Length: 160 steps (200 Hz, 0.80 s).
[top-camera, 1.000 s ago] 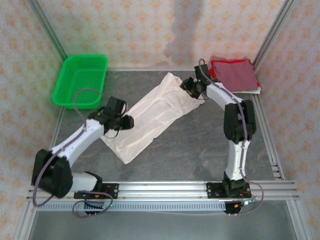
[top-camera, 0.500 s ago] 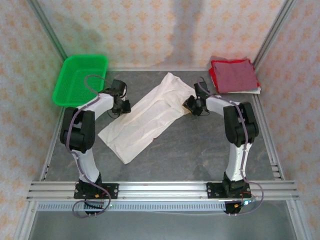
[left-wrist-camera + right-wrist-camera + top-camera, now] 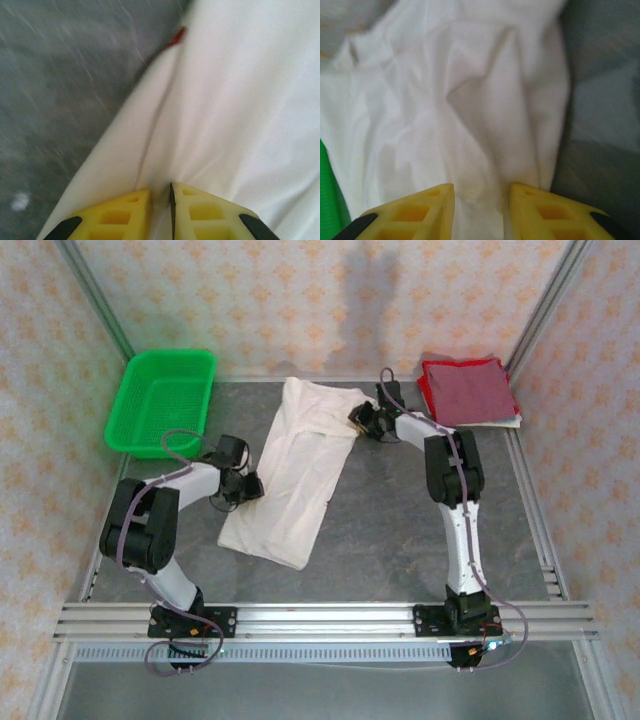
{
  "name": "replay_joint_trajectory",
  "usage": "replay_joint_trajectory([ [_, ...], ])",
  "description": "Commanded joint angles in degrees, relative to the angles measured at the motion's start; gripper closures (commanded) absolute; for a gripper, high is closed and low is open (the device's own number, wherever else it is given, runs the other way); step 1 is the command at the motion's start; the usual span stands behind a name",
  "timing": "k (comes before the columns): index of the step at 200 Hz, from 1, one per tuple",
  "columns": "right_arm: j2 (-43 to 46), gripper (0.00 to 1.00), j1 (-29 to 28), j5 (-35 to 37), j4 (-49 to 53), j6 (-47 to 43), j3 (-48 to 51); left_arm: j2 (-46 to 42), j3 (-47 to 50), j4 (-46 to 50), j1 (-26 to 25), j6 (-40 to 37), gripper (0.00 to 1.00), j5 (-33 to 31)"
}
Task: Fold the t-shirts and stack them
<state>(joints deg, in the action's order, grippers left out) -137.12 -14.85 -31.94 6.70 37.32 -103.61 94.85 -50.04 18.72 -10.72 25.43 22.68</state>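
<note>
Top external view shows the dark red t-shirt (image 3: pixel 468 390) folded, while the left gripper (image 3: pixel 252 486) and the right gripper (image 3: pixel 358 419) are part open at the half-folded white t-shirt (image 3: pixel 295 475).

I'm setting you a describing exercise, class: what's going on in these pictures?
Two robot arms are handling a white t-shirt lying as a long strip on the table. The left arm has its jaws part open at the shirt's left edge, the right arm at its far right corner. A dark red t-shirt lies folded at the far right.
</note>
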Motion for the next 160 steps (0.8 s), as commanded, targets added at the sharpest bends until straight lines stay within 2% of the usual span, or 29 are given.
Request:
replay_joint_trajectory([
  [1,-7.20,0.65,-0.18,-4.22,0.61,0.67,-7.86,-4.08,3.08,-1.42,-4.55,6.42,0.82,3.19],
  [23,-9.17,0.65,-0.25,-4.78,2.53,1.29,-15.59,-7.18,2.82,-1.99,-8.08,8.67,0.82,1.94],
  [48,-5.90,0.65,-0.26,-0.82,9.57,-0.72,-17.81,-10.13,1.44,1.85,-8.35,8.12,0.81,-4.48],
  [67,0.70,0.63,-0.26,1.39,10.60,-2.36,-11.61,-12.64,0.60,2.96,-8.26,7.17,0.80,-6.99],
  [102,15.04,0.63,-0.73,2.80,6.91,-4.23,6.63,-13.99,-3.01,1.84,-7.77,2.87,0.80,-8.28],
  [112,17.87,0.67,-1.33,2.72,5.57,-5.15,10.95,-13.38,-4.06,-0.01,-7.20,1.61,0.81,-7.95],
  [122,19.62,0.72,-2.02,2.03,4.59,-6.16,14.14,-11.58,-6.29,-0.81,-6.33,0.40,0.88,-7.48],
  [141,20.47,0.94,-2.91,1.68,2.45,-6.76,17.75,-7.01,-12.20,-0.42,-4.81,-1.90,1.00,-8.38],
  [160,18.70,0.95,-2.98,0.45,1.10,-6.45,17.41,-2.67,-17.21,-1.38,-2.83,-2.62,1.00,-9.23],
])
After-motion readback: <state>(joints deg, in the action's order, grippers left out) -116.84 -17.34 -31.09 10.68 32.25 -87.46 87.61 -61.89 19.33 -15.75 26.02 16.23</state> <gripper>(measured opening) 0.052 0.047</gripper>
